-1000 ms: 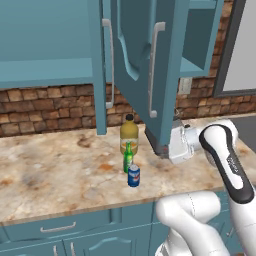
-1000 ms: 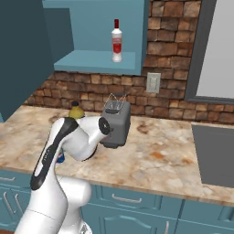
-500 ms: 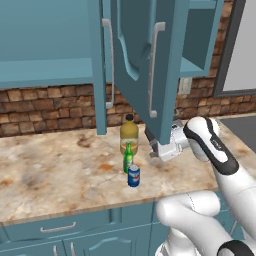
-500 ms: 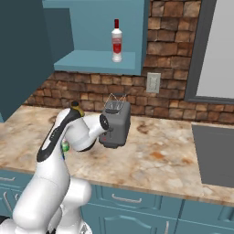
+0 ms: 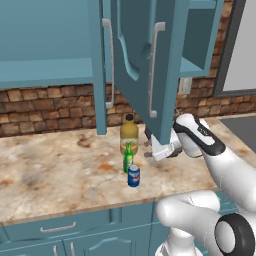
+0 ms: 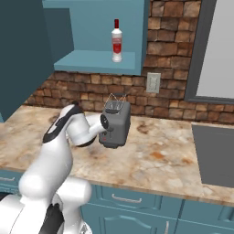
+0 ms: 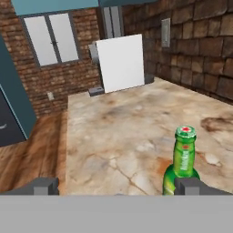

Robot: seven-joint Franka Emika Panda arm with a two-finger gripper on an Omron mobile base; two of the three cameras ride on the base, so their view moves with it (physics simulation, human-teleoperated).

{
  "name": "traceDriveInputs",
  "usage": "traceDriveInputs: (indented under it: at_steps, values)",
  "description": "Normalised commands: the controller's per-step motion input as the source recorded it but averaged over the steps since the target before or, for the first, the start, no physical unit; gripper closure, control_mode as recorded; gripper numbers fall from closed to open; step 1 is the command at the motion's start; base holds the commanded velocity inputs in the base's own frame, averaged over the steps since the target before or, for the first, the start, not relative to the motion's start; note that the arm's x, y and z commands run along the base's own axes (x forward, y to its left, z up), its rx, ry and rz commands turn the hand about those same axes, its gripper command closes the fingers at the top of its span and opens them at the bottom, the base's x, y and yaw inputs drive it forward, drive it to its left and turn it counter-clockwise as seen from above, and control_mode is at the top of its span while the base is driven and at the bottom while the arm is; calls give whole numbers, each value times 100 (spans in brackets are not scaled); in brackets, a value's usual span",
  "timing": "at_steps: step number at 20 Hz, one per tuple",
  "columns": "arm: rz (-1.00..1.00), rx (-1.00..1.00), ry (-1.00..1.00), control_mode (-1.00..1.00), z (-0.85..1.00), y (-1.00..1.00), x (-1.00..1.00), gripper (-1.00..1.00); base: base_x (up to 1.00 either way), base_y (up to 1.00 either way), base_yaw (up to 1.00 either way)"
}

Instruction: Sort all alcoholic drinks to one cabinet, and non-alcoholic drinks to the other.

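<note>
So the tool (image 5: 149, 145) is hanging low over the bench (image 5: 55, 175) w/ its jaws spread wide, nothing in them. In the hand view the fingertips (image 7: 191, 185) sit far apart at the bottom, and the green bottle (image 7: 182, 163) stands upright right behind the right-hand tip, not between the two, green cap on top. From the left base cam the green bottle (image 5: 128, 157) is just beside the tool, a bit nearer the bench's front edge, w/ the blue can (image 5: 133, 175) right in front of it, close, maybe touching, can't tell. The big yellow juice bottle (image 5: 129, 134) w/ black cap is behind the green one, near the brick wall, abt level w/ the tool. All three upright on the bench. Open cabinet doors (image 5: 150, 60) hang above the tool and hide part of it. On the right base cam there's a toaster (image 6: 115, 124) on the bench next to the arm's wrist, and a clear bottle w/ red label (image 6: 117, 41) up on the open cabinet shelf (image 6: 98, 61), well above everything.
</note>
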Motion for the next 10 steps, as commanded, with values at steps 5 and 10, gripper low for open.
traceDriveInputs:
  at_steps: [5, 10]
  values:
    - [0, 0, 0, -100, -29, 8, 29, -100, 0, 0, 0]
    - [0, 0, 1, -100, -19, 9, 27, -100, 0, 0, 0]
